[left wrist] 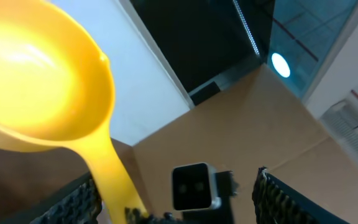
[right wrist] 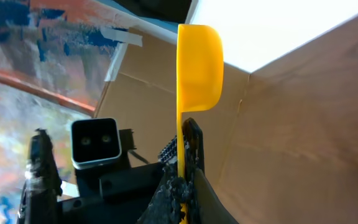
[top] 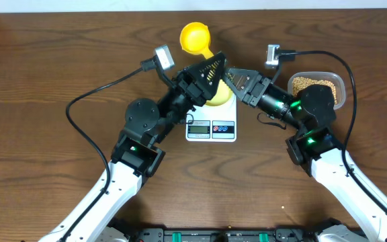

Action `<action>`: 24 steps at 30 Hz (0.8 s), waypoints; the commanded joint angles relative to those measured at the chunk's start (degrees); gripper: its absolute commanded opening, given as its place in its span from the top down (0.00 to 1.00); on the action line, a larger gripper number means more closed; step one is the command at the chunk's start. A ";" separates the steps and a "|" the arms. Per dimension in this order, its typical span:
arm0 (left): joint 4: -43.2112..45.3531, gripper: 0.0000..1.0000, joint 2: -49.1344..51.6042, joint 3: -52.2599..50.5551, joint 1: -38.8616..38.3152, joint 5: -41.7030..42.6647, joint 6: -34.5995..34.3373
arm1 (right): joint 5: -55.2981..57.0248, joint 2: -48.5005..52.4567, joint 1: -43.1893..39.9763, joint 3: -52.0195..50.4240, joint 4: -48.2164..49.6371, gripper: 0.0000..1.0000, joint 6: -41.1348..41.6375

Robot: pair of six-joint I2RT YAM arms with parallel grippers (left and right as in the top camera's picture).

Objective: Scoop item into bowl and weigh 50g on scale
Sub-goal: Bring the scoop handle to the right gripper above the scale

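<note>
Beans, small and tan, lie in the container; right gripper clamps the yellow scoop, left gripper stands wide.

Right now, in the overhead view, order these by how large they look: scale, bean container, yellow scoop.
1. scale and bean container: they look alike and both are partly covered, so they are left unranked.
2. yellow scoop: smallest.

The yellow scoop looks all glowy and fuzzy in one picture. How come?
Left wrist: the scoop sits very near the lens, so it blurs, with a white glare patch inside. Right wrist: seen edge-on, it looks sharper, beside a washed-out white area. Overhead: evenly lit, crisp.
</note>
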 commanded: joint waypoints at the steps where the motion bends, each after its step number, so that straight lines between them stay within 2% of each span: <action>1: -2.10 0.22 -0.09 0.55 1.75 -0.44 8.00 | 1.53 -0.37 -1.01 0.63 0.02 0.99 -7.72; 8: -11.08 0.22 -0.09 0.55 5.42 -0.39 8.35 | 1.46 -0.37 -2.86 0.63 -2.03 0.99 -13.09; 13: -14.56 0.22 -0.09 0.55 6.32 -0.42 14.23 | 1.05 -0.37 -2.86 0.63 -5.03 0.99 -15.98; 16: -14.53 0.22 -0.13 0.57 6.40 -0.42 17.14 | 0.24 -0.37 -2.86 0.63 -8.44 0.98 -22.27; 20: -15.54 0.22 -0.35 0.59 7.52 -0.20 18.64 | 0.87 -0.37 -2.89 0.63 -9.66 0.98 -25.73; 21: -16.90 0.27 -0.52 0.76 8.13 -0.13 18.64 | 0.90 -0.37 -2.89 0.63 -9.66 0.99 -25.92; 24: -22.62 0.28 -0.70 2.47 10.27 2.58 18.67 | 0.83 -0.37 -2.86 0.63 -10.12 0.98 -26.16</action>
